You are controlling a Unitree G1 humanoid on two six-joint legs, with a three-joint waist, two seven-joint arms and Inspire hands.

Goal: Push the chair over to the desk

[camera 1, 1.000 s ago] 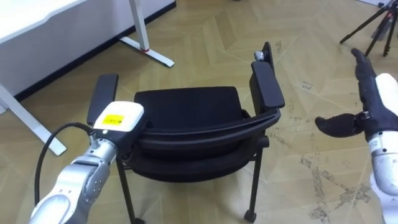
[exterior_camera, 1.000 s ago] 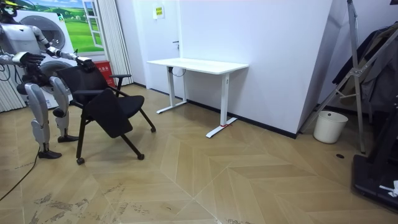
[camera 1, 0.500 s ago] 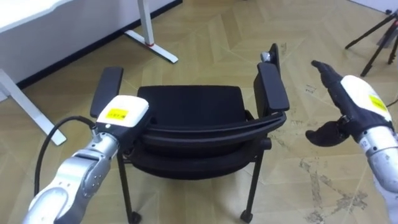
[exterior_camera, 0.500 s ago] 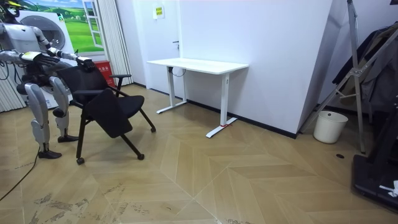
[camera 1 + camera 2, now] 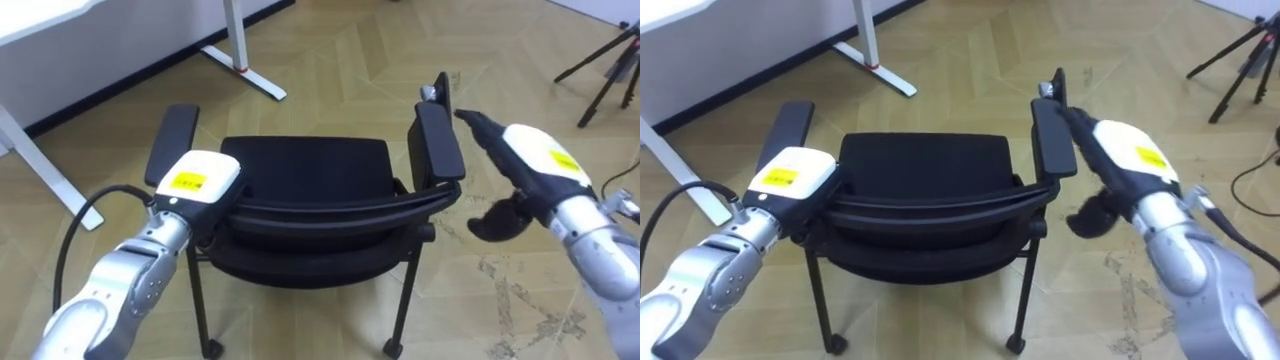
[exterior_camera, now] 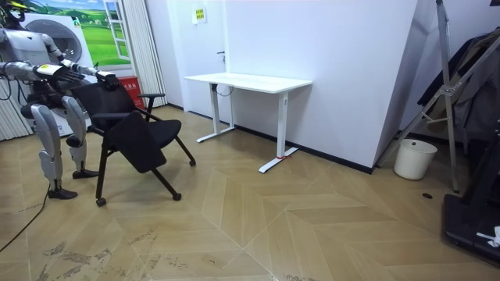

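Observation:
The black chair (image 5: 305, 165) with two armrests stands just in front of me, its curved backrest (image 5: 330, 205) nearest. My left hand (image 5: 195, 180) lies on the backrest's left top corner, its fingers hidden under its own back. My right hand (image 5: 530, 165) is open with straight fingers that reach close beside the rear of the right armrest (image 5: 438, 140), thumb spread downward; contact cannot be made out. In the room view I stand behind the chair (image 6: 133, 133) at the room view's left, both arms stretched toward it.
A white desk (image 6: 250, 82) stands against the wall beyond the chair, its foot (image 5: 245, 70) ahead on my left. A tripod (image 5: 610, 55) is at the far right. A white bin (image 6: 414, 158) and a rack stand at the room view's right. Open wood floor lies between.
My right hand has swung in from the right and now reaches the right armrest. The left hand has stayed on the backrest. The chair has not visibly moved.

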